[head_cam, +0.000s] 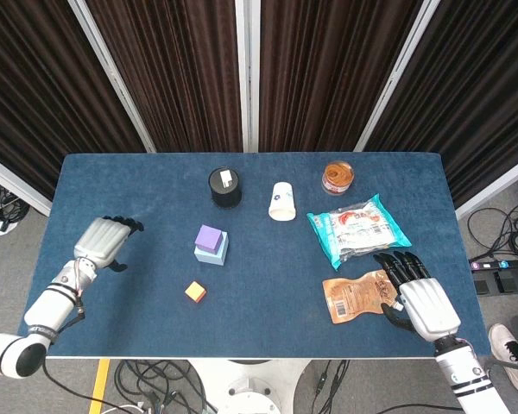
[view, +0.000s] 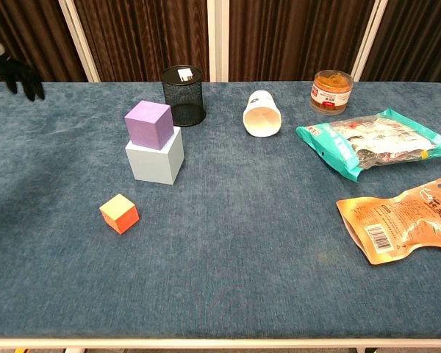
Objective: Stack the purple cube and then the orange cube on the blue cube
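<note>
The purple cube sits on top of the pale blue cube near the table's middle left. The small orange cube lies on the cloth in front of the stack, apart from it. My left hand hovers far left of the stack, fingers apart, holding nothing. My right hand hovers at the front right corner, fingers spread beside an orange snack pouch; the chest view does not show it.
A black mesh cup stands behind the stack. A white paper cup lies on its side, an amber jar to its right. A teal snack bag and an orange pouch lie at right.
</note>
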Tool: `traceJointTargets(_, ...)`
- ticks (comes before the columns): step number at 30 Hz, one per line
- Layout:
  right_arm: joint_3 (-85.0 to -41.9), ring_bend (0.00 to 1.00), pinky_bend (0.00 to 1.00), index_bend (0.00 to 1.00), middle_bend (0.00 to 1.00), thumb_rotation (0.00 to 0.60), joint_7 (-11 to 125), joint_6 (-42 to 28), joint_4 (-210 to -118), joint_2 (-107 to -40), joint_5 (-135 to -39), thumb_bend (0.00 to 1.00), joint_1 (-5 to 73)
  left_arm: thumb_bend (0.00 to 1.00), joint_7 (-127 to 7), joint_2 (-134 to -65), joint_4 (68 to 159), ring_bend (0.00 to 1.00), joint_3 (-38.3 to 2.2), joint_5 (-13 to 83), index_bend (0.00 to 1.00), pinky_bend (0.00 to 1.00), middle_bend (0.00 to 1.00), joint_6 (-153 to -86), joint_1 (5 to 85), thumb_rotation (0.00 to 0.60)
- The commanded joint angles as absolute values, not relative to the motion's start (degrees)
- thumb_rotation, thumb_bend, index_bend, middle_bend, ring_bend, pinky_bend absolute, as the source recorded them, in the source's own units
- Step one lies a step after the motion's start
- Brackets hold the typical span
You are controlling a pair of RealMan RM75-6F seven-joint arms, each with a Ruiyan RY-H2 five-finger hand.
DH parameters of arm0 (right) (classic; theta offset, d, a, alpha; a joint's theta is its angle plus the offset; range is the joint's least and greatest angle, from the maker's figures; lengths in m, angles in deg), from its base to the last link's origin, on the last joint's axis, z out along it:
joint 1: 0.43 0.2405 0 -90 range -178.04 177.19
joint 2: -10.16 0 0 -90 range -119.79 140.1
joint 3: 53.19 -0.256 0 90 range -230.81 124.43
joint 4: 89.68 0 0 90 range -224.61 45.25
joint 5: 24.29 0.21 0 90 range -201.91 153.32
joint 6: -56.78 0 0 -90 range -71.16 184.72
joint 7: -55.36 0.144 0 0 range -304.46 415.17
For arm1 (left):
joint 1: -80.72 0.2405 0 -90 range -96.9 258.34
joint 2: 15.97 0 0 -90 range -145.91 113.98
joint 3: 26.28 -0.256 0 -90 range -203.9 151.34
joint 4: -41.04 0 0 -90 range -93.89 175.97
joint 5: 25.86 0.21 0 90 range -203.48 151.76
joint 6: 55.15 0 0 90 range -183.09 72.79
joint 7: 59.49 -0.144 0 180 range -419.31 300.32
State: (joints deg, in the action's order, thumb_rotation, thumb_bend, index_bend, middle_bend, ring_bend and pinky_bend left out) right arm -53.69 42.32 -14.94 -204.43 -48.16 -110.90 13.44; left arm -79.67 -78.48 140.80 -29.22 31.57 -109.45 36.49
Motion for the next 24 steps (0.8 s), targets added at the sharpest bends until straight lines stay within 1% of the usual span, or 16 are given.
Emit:
traceJointTargets(1,-53.51,0.00,0.00,0.00,0.08,0.600,41.89,-14.77,-204.36,-48.43,-110.91,0.29,13.45,0.16,-76.97,-80.94,140.09,0.33,-31.19,39.45,0.38,0.40,0.41,-112.86,39.87,0.600)
traceJointTargets(4,-53.56,0.00,0.00,0.00,0.08,0.600,41.64,-14.71,-204.30,-48.60,-110.69,0.29,13.50,0.16,-75.58,-83.51,138.72,0.35,-32.22,46.17,0.42,0.42,0.44,-113.43,40.88,0.600)
traceJointTargets(9,-53.84,0.00,0.00,0.00,0.08,0.600,41.88,-14.62,-204.29,-48.51,-110.11,0.29,13.65,0.16,-71.89,-85.14,138.80,0.36,-33.61,53.84,0.44,0.43,0.45,-110.45,40.21,0.600)
traceJointTargets(13,-53.80,0.00,0.00,0.00,0.08,0.600,41.95,-14.51,-204.25,-48.51,-110.03,0.29,13.71,0.16,-71.16,-88.18,135.32,0.37,-34.05,62.54,0.46,0.43,0.46,-112.83,40.30,0.600)
traceJointTargets(16,-53.75,0.00,0.00,0.00,0.08,0.600,41.77,-14.33,-204.28,-48.54,-110.01,0.29,13.80,0.16,-70.85,-90.86,131.73,0.37,-33.64,67.04,0.46,0.43,0.46,-114.91,40.21,0.600)
traceJointTargets(20,-53.83,0.00,0.00,0.00,0.08,0.600,41.61,-14.21,-204.33,-48.59,-109.74,0.29,13.91,0.16,-70.61,-93.05,128.41,0.37,-33.05,70.35,0.46,0.43,0.46,-115.07,39.17,0.600)
traceJointTargets(24,-53.87,0.00,0.00,0.00,0.08,0.600,41.67,-14.12,-204.40,-48.53,-109.54,0.29,13.99,0.16,-70.22,-95.28,125.41,0.37,-32.23,70.94,0.45,0.43,0.46,-113.77,38.23,0.600)
